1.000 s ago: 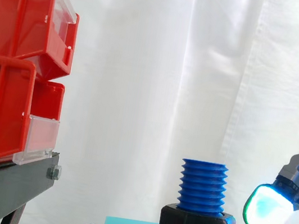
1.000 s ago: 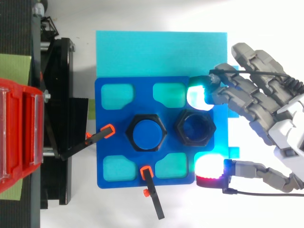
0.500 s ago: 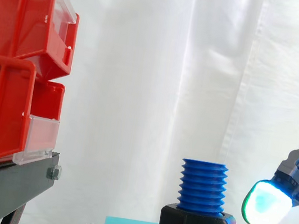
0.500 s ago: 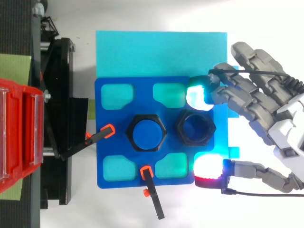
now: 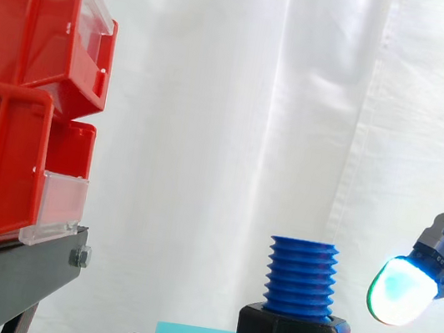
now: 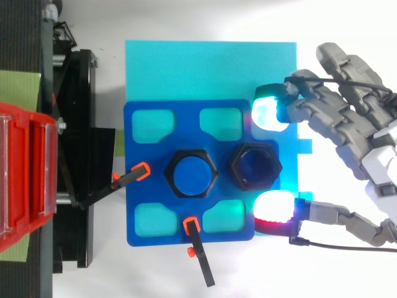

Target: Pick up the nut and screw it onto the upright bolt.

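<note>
- Above the bolt [image 5: 300, 278], mid-frame in the side view, you have open air up to the top edge, backed by the white curtain [image 5: 217, 90].
- The red bins [image 5: 24, 84] on the black stand [image 6: 74, 161] wall off the left of both views.
- In the top view, orange-tipped clamps [image 6: 197, 245] jut from the left and lower edges of the blue plate [image 6: 139, 186].
- The nut [image 6: 255, 166] stands just right of the bolt, with a narrow gap between them.
- The hand [image 6: 347, 124], fingers spread, fills the right side; its pads [image 6: 270, 112] sit apart from the nut, above and below it in frame.
</note>
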You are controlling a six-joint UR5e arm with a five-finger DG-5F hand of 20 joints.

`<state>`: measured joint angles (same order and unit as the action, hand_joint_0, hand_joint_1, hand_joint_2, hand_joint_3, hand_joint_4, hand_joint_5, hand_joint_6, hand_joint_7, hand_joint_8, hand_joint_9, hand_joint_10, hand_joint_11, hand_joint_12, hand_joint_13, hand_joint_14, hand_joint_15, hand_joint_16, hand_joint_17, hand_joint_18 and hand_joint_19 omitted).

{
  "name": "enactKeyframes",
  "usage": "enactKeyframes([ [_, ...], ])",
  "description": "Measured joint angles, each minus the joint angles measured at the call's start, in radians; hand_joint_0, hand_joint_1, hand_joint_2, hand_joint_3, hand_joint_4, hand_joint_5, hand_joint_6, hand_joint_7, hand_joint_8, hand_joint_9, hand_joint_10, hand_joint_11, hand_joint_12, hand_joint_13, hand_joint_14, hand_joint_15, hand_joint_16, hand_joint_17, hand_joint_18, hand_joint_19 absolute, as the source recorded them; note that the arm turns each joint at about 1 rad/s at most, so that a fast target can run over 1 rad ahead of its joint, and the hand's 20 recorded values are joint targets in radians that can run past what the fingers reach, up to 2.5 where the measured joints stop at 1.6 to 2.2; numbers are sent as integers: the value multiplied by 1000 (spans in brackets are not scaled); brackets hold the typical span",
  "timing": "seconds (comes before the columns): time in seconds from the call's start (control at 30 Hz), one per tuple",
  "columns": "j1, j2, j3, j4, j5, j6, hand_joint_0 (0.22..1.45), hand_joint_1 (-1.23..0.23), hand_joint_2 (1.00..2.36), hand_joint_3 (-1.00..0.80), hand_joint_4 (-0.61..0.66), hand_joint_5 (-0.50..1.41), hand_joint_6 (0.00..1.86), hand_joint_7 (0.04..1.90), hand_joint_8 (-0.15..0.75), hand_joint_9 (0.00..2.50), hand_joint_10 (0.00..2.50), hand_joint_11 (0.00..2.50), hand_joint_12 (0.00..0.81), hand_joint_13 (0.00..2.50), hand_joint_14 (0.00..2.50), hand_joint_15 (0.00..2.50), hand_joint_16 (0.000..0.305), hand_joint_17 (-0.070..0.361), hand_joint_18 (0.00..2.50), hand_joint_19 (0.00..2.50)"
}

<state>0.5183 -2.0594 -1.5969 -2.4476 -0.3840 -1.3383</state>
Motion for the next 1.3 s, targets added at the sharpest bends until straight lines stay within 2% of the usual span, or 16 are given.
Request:
enactKeyframes([
  [0.23, 4, 0, 0, 1, 26, 2, 363, -703, 1000, -500, 312, -247, 503, 837, 342, 246, 0, 0, 450, 320, 0, 0, 63, 141, 231, 0],
  [0.5, 18, 0, 0, 18, 34, -9, 364, -697, 1000, -500, 313, -247, 503, 836, 341, 243, 0, 0, 450, 319, 0, 0, 63, 141, 234, 0],
  [0.7, 25, 0, 0, 44, 40, -23, 316, -653, 1000, -500, 331, -245, 502, 836, 363, 251, 0, 0, 475, 323, 0, 0, 68, 152, 249, 0],
  [0.9, 28, 0, 0, 69, 41, -54, 294, -634, 1000, -500, 326, -245, 503, 828, 368, 248, 0, 0, 484, 311, 0, 0, 70, 157, 241, 0],
  [1.17, 32, -1, 0, 78, 50, -63, 301, -628, 1000, -500, 323, -246, 503, 825, 367, 249, 0, 0, 483, 312, 0, 0, 70, 157, 241, 0],
  [1.3, 34, -19, 0, 92, 55, -62, 307, -608, 1000, -500, 322, -247, 502, 829, 366, 248, 0, 0, 481, 313, 0, 0, 70, 157, 239, 0],
])
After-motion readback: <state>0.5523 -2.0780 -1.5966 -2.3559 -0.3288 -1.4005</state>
